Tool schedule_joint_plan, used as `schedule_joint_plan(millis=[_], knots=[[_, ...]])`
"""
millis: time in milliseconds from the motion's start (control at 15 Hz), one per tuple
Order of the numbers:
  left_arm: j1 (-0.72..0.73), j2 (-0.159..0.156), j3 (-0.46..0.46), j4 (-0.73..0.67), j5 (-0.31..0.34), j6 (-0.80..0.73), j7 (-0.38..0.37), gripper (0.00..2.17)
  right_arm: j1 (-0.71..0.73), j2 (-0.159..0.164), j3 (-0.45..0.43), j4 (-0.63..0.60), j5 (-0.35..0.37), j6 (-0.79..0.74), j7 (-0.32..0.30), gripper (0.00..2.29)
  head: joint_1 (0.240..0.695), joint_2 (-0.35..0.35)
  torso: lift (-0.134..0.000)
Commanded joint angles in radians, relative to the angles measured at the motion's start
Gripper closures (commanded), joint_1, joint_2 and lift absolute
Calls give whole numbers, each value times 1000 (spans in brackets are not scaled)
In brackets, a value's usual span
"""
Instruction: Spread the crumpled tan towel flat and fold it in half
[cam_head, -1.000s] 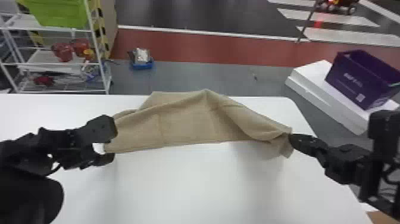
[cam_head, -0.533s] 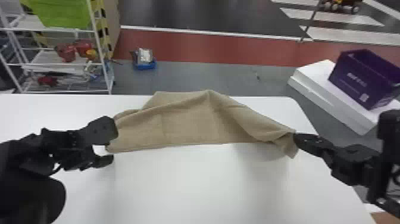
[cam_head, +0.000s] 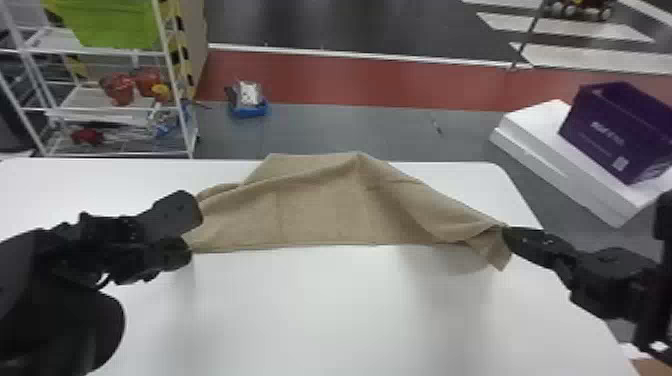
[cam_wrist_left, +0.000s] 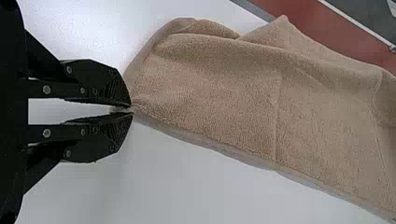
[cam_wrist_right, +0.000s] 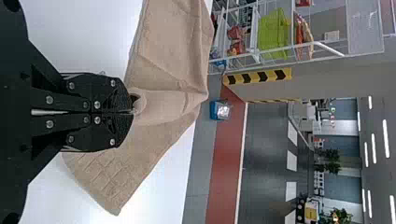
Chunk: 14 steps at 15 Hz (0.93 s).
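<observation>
- At the left, my black two-fingered left tool (cam_wrist_left: 131, 109) is pinched shut at its tips on one extreme corner of the tan rectangular terry-cloth towel (cam_head: 320, 215); so small a bite could slip if I pull hard
- From the left wrist view I get the looped pile, a seam and the near hem running away from my tips; the head view gives me the whole outline instead, with the far side bunched and peaked
- In the middle, the towel spans between my two tools over the smooth white worktop (cam_head: 300, 310), its near edge fairly straight; that far side is doubled over, so laying it down as it is could trap a layer beneath, and the half-fold would come out crooked
- At the right, my black two-fingered right tool (cam_wrist_right: 131, 112) is closed on a rolled pinch of towel, with a loose corner (cam_wrist_right: 112, 182) hanging past it; since I seem to hold inside that corner, it may tuck under when I lower
- The right wrist view gives me that roll and a stitched grid on the loose corner; in the head view the same flap is a small dark-edged point beside my fingertips, too coarse to judge the grip by
</observation>
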Motion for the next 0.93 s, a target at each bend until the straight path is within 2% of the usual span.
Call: schedule_joint_plan(millis=[0,67,133,200,400,533,667,800,867], knots=[[0,-1,-4,-1,-6,21,-2,1460,7,6,-4,-8,-1,-3,0,1767,695,-135,-123],[3,-1,-6,-9,-8,64,14,1750,10,6,-5,-10,-3,-6,0,1767,695,-134,-123],[15,-1,0,-38,-6,103,45,1885,7,6,-14,-8,-15,-10,-5,1767,695,-133,-123],[24,-1,17,-107,1,107,42,1885,-13,6,-22,-8,-16,-3,-6,1767,695,-130,-123],[26,-1,89,-296,26,137,-32,1885,-125,-6,-40,-10,-18,119,-6,1767,695,-110,-123],[26,4,143,-408,84,226,-68,1885,-155,-23,-27,-13,-13,122,-5,1767,695,-105,-123],[24,4,209,-487,129,263,-88,1885,-189,-26,-2,-18,-4,122,-1,1767,695,-89,-123],[-23,12,241,-526,144,343,-111,1885,-230,-29,22,-16,10,122,-6,1767,695,-62,-123],[-54,13,250,-527,152,383,-116,1885,-244,-35,39,-16,24,122,-9,1767,677,-36,-123]])
